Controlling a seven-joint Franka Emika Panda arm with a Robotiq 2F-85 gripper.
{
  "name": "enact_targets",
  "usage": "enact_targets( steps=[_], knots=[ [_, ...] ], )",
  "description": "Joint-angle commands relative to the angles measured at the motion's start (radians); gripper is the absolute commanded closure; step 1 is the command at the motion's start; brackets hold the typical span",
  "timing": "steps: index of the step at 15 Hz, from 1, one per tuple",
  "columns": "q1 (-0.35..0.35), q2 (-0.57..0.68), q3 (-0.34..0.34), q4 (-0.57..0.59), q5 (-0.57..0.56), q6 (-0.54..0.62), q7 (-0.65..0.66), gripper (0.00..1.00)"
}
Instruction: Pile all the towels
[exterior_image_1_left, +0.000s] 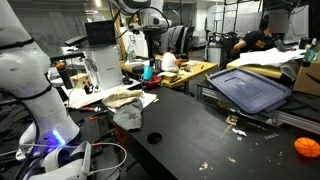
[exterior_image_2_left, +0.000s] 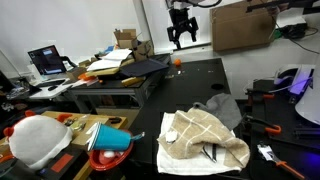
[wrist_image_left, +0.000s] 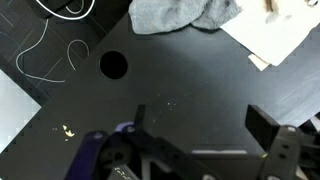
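The hand (exterior_image_2_left: 181, 36) hangs high above the black counter (exterior_image_2_left: 200, 85), its jaws apart and empty. Below it in the wrist view the grey towel (wrist_image_left: 185, 13) lies crumpled near a round hole (wrist_image_left: 113, 65); a white sheet (exterior_image_2_left: 202, 138) lies just beside it. Best to come straight down over the grey towel's bunched middle, pinch a raised fold, and lift clear before carrying it across

Exterior view from beside the robot base (exterior_image_1_left: 40, 95), low and close, facing across the black table (exterior_image_1_left: 200, 130) toward the lab behind; grey towel (exterior_image_1_left: 128, 113) near centre. Exterior view from the opposite table end, facing back, tan towel (exterior_image_2_left: 205, 140) close at 6 o'clock, gripper (exterior_image_2_left: 181, 35) far at 12 o'clock. Wrist view straight down, close; grey towel (wrist_image_left: 185, 13) at 12 o'clock. Shared: black tabletop, towels.
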Motion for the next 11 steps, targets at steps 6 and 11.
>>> enact_targets(
  steps=[6, 11],
  knots=[
    [-0.028, 0.368, -0.103, 0.477, 0.09, -0.228, 0.046, 0.0],
    [-0.024, 0.401, -0.118, 0.477, 0.102, -0.211, 0.024, 0.0]
  ],
)
